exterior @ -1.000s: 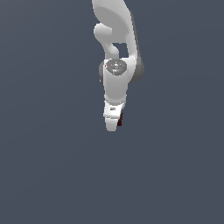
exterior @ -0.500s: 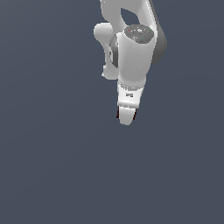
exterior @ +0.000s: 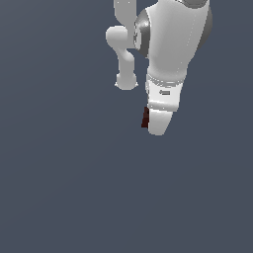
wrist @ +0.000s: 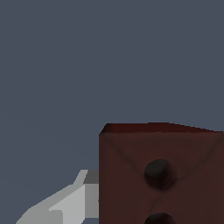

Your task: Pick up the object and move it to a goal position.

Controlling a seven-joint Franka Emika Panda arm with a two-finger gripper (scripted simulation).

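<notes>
The white tool (exterior: 157, 126) is clamped on the reddish-brown block (exterior: 145, 117); its face shows dark round marks, no writing.

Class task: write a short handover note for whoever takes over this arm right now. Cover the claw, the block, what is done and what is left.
Claw: shut on the block, which shows as a dark reddish sliver beside it in the exterior view and fills the lower right of the wrist view.
Done: block grasped.
Left: carry it to the goal; no goal marker shows in either view, so confirm the target before moving.
</notes>
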